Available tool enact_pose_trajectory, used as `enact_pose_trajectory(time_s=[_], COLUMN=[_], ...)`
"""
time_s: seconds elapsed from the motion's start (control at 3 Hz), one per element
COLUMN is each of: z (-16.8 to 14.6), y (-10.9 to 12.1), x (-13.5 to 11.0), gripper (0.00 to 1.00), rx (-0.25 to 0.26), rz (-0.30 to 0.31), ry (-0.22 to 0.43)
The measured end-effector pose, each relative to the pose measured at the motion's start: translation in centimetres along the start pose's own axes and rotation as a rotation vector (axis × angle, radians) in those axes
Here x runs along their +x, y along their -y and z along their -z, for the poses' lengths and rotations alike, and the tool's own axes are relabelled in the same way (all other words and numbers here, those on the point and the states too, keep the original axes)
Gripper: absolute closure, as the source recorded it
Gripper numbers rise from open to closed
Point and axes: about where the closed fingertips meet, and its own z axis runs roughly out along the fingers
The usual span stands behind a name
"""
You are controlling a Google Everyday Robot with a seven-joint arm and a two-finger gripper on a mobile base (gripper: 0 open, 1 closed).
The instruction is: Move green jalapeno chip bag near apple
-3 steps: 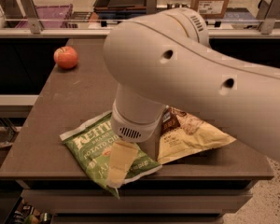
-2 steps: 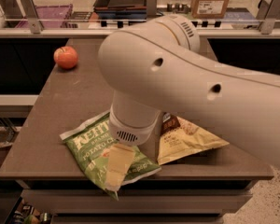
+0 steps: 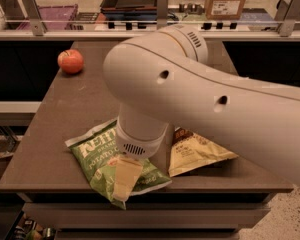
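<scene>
The pincer point(image 3: 125, 181) is low over the green chip bag point(image 3: 96, 156) near the desk's point(image 3: 55, 134) six o'clock edge; apart or together, I cannot tell. The apple point(image 3: 70, 61) lies at eleven o'clock.

The green bag point(image 3: 96, 158) shows white "KETT" with "POTATO" beneath, the rest hidden. The gripper point(image 3: 124, 181) is over the bag's lower half. The box point(image 3: 227, 0) label cannot be read.
</scene>
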Motion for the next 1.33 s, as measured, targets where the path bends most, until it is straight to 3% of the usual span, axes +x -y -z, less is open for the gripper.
enact_pose_trajectory(time_s=[1.0, 1.33], z=[0.23, 0.50], y=[-0.13, -0.10], x=[-0.14, -0.20], gripper=[0.87, 1.00], rx=[0.004, 0.005], rz=[0.004, 0.004], ry=[0.000, 0.000])
